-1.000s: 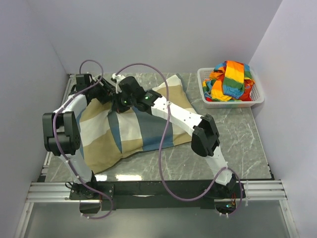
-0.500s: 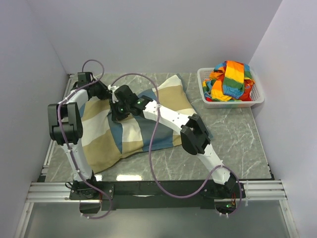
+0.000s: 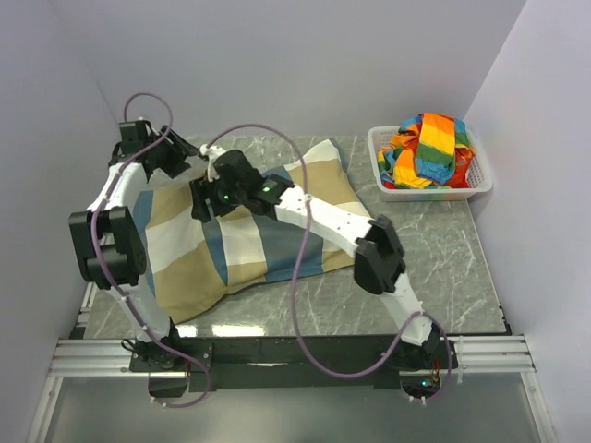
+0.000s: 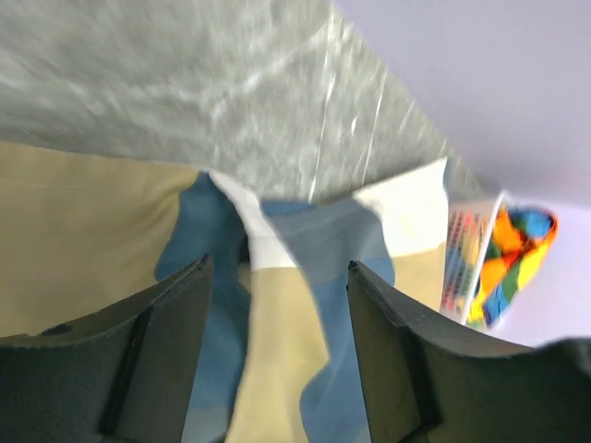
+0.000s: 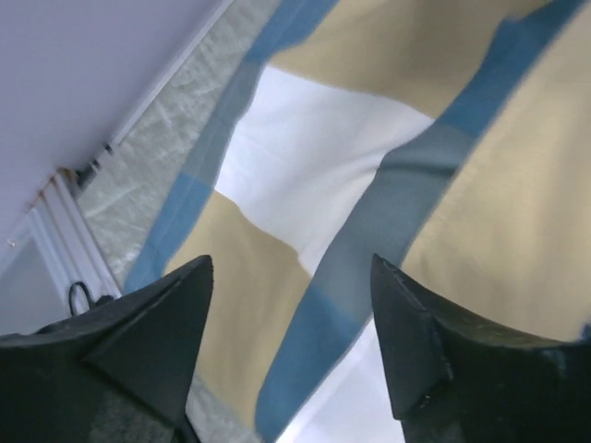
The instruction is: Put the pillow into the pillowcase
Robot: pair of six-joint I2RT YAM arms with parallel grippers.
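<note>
Pillowcase (image 3: 249,245) is laid out flat-ish over the centre-left of the table (image 3: 443,268), blue, tan and off-white blocks up, one corner reaching toward the upper middle of the top view and another down to the lower left by the left arm's base. Some bulk is seen under the fabric; whether the pillow is inside cannot be told from any view. Left gripper (image 4: 277,266) is placed at the upper-left end of the case, near the back edge of the table. Its fingers (image 4: 152,360) are spread wide, and a raised fold of blue and off-white cloth is seen in the gap below them, not pinched. Bare marble is seen beyond that fold in the left wrist view. Right gripper (image 5: 291,261) is reached across the case from lower right to upper left and is parked just beside the left one, over the left part of the fabric. Its jaws are also wide apart, nothing clamped, with off-white, tan and blue blocks framed between them. Contact with the cloth cannot be confirmed for either gripper. White basket (image 3: 383,185) is set at the upper right, well apart from the case, with rainbow-striped cloth (image 3: 427,148) heaped in it.
</note>
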